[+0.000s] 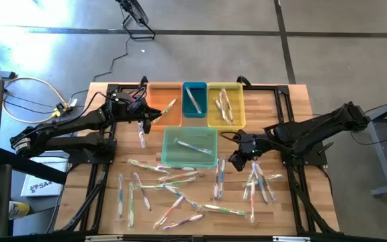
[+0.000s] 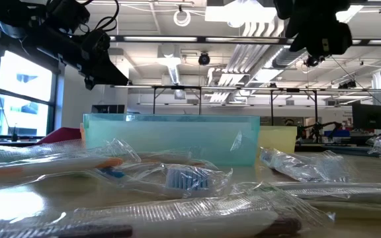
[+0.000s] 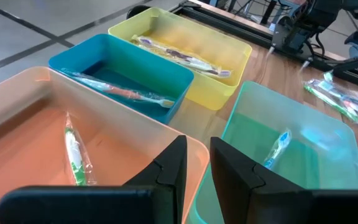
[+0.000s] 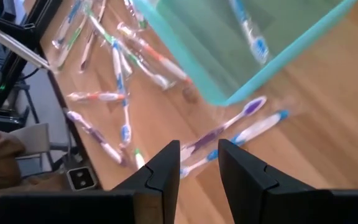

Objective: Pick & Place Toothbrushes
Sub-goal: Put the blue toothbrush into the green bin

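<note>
Several wrapped toothbrushes lie scattered on the wooden table's near half. Single ones lie in the orange bin, the blue bin and the teal bin, and a few in the yellow bin. My left gripper hangs over the orange bin's near side, fingers slightly apart with nothing between them. My right gripper hovers right of the teal bin, tilted down over a purple and a blue toothbrush, open and holding nothing.
The orange, blue and yellow bins stand in a row at the table's far edge, the teal one in front of them. One toothbrush lies left of the teal bin. Black frame rails run along both sides.
</note>
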`<state>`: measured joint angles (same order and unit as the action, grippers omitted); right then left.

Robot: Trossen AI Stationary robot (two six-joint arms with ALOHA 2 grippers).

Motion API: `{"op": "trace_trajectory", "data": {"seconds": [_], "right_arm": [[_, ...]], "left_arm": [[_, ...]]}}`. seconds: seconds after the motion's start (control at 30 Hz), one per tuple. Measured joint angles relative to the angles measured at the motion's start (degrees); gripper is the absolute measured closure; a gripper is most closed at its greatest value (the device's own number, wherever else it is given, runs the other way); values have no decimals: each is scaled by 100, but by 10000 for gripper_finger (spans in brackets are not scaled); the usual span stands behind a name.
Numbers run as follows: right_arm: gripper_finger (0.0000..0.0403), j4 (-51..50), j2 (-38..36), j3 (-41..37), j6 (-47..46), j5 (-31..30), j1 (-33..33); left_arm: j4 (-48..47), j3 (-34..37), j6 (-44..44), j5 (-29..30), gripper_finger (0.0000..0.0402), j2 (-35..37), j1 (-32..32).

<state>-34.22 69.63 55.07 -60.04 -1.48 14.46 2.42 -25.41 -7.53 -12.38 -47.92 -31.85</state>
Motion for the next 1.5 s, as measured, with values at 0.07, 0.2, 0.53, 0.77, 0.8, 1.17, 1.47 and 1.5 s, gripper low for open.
{"op": "trace_trajectory", "data": {"seconds": [0.07,0.2,0.53,0.77,0.8,1.17,1.47,1.5], "right_arm": [[300,-16,0,0,-208,-10,133],[300,-185,2,0,-660,-6,400],[300,-822,4,-7,-1909,48,993],[300,-1289,152,-7,-2894,-30,1319],[300,-1378,189,-7,-3028,2,1357],[300,-1694,818,-9,-3901,552,1757],[300,-2038,1444,-9,-4113,1218,2040],[300,-2104,1497,-9,-4165,1238,2060]], "left_arm": [[0,0,0,0,332,0,2],[2,1,-2,0,332,0,0],[4,2,-2,-2,332,0,2],[4,2,-2,-2,332,0,0],[4,2,-2,-2,332,0,2],[4,2,-2,-4,332,0,2],[4,2,-2,-2,332,0,0],[6,2,-2,-2,332,0,0]]}}
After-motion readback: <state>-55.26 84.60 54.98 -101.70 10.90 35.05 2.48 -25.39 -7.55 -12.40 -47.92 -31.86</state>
